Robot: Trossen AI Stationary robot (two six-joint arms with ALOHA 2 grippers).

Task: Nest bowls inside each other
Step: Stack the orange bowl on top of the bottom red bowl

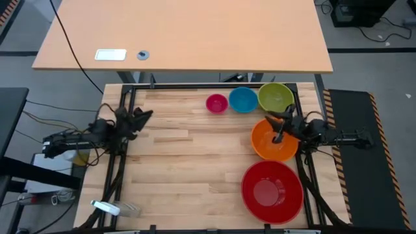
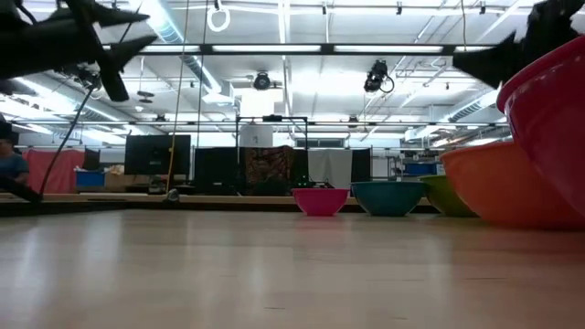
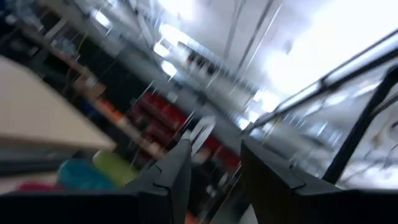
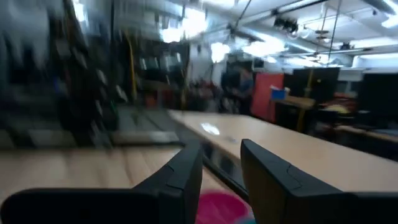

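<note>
The right gripper (image 1: 281, 128), fingers narrowly parted and empty, hovers over the orange bowl (image 1: 273, 144); the green bowl (image 1: 275, 97) lies just beyond it.

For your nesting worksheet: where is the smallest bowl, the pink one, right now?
In the high view the pink bowl sits near the table's far edge, leftmost in a row beside the blue bowl.
</note>
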